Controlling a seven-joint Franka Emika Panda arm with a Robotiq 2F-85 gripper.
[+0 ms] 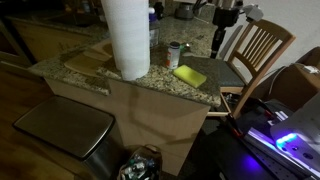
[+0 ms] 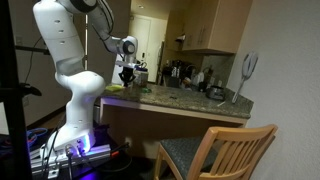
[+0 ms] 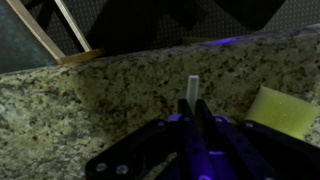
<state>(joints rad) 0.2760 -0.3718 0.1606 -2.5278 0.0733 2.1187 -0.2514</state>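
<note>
Gripper (image 3: 192,108), black, two-fingered: clamped shut on thin pale-grey stick (image 3: 192,88), poked straight out past the fingertips. Hung above speckled granite countertop (image 3: 60,110). Saw flat yellow rectangular sponge (image 3: 285,110) lying just right of the fingers, apart from them. Spotted slatted wooden chair (image 3: 60,35) beyond the fingertips, up left, past the counter edge. Caught same sponge (image 1: 189,75) in an exterior view, below and beside the fingers.
</note>
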